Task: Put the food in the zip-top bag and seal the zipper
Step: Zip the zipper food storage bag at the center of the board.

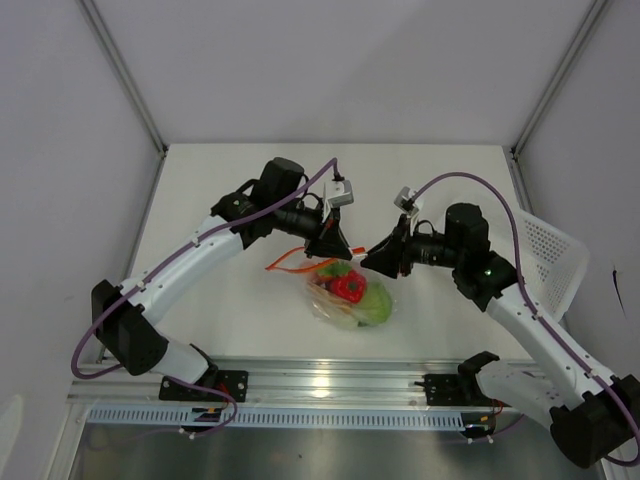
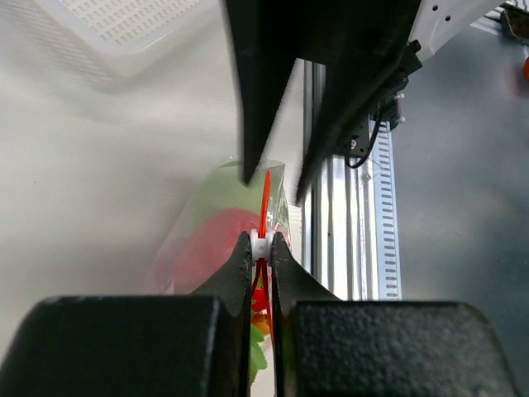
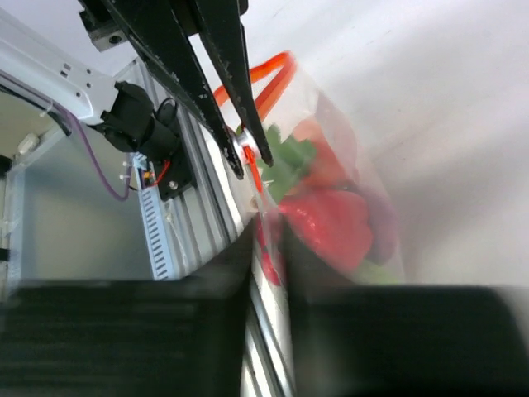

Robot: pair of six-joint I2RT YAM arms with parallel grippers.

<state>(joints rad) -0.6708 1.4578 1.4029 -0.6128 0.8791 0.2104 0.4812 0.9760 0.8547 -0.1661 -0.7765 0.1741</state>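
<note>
Left claw clenched on the zipper, right claw partly open beside it, filled bag between them and the near rail.

Both arms bend inward from their bases and meet over the middle of the bench (image 1: 220, 200), the claws tip to tip. The left claw (image 2: 261, 242) is clamped on the zipper (image 2: 265, 198) at a small white piece, and the strip stands edge-on between its fingers. The right claw (image 3: 266, 240) is partly open just beside it. It seems to have its fingers around the same strip at the bag's edge, though its wrist view is blurred. Seen from above, the zipper's long axis runs left to right, and a loose orange loop sticks out past the left claw. The bag (image 1: 352, 310) spreads from the zipper toward the robot, under and just nearer than the claws. The food is inside it, a red pepper (image 1: 348, 287) beside a green fruit (image 1: 376, 303).
</note>
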